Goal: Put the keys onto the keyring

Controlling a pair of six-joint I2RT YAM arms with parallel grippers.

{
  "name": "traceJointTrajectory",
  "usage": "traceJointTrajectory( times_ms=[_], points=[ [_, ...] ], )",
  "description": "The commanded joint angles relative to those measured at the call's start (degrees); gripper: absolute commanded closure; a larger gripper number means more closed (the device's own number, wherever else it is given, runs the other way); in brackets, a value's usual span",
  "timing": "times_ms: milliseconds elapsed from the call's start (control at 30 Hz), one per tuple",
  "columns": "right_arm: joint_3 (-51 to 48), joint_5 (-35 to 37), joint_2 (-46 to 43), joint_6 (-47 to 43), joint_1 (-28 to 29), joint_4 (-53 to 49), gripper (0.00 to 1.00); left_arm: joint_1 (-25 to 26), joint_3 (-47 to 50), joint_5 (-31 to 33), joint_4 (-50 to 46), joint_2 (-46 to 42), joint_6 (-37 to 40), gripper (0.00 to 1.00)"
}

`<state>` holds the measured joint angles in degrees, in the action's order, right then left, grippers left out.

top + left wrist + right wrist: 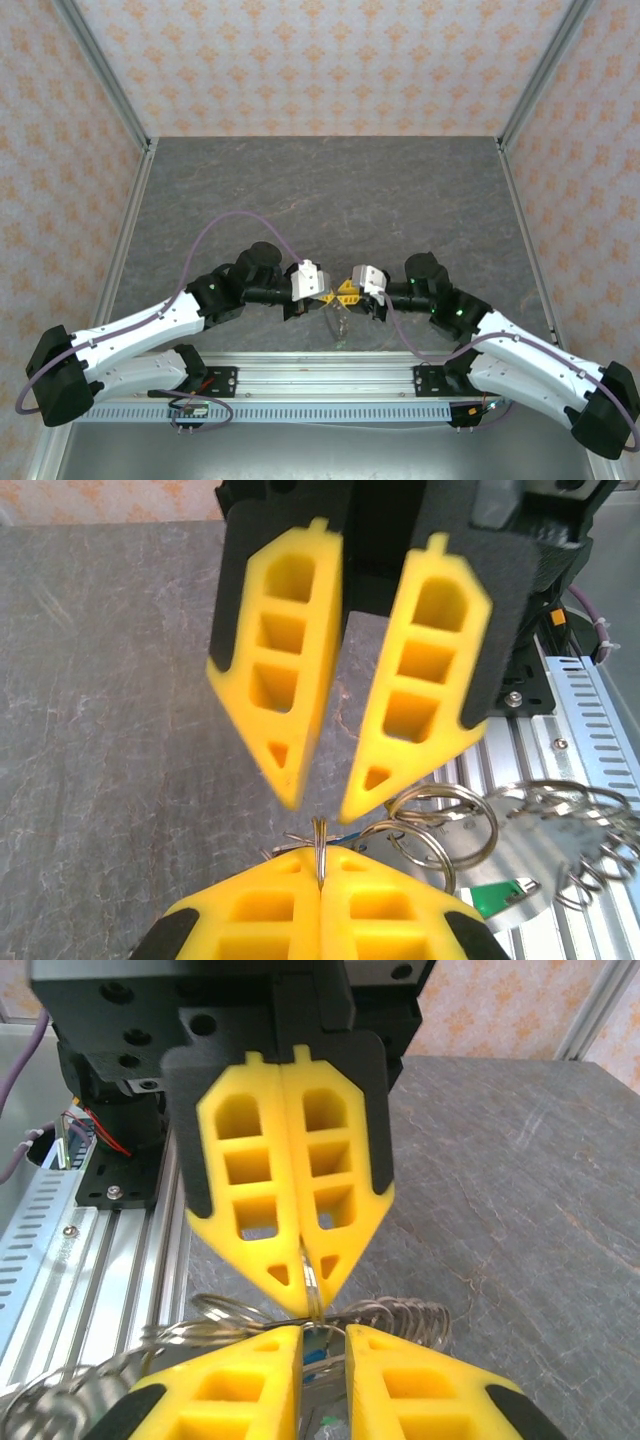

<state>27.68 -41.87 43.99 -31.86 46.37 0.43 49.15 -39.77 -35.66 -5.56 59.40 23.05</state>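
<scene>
My left gripper is shut on the keyring, a thin doubled metal wire seen edge-on between its yellow fingertips. Facing it tip to tip, my right gripper stands slightly open, and a blue tag and metal parts of the keys show in the gap. Smaller split rings, a green tag and a wire coil hang beside the keyring. From above, both grippers meet over the table's near edge, the keys dangling just below.
The grey stone-patterned table stretches away behind the grippers. A slotted aluminium rail runs along the near edge under the hanging bunch. Patterned walls with metal posts enclose three sides.
</scene>
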Motion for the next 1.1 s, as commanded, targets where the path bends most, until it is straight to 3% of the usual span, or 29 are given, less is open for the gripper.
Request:
traceJointTrajectory(
  times_ms=[0, 267, 533, 667, 733, 1067],
  points=[
    [1.8, -2.3, -1.2, -1.5, 0.3, -0.4, 0.8, 0.2, -2.3, 0.5, 2.4, -0.2, 0.6, 1.0],
    [1.8, -3.0, 1.0, -0.9, 0.3, 2.0, 0.79, 0.3, -2.7, -1.1, 3.6, 0.8, -0.2, 1.0],
    [1.9, -2.7, 2.6, 0.5, 0.3, 4.3, 0.94, 0.2, -2.9, -2.5, 3.6, 0.8, -0.1, 1.0],
    [2.1, -3.1, 2.9, 1.5, 0.3, 3.9, 0.93, 0.3, -2.4, -3.0, 4.3, 0.5, -0.4, 1.0],
    [2.6, -4.2, 3.5, 1.3, 0.3, 2.6, 0.86, 0.2, -2.2, -3.2, 4.8, 0.2, -0.5, 1.0],
    [4.5, -4.2, 5.6, -0.7, 0.3, -0.5, 0.81, 0.3, -2.2, -3.4, 4.5, -0.2, -0.4, 1.0]
  ],
)
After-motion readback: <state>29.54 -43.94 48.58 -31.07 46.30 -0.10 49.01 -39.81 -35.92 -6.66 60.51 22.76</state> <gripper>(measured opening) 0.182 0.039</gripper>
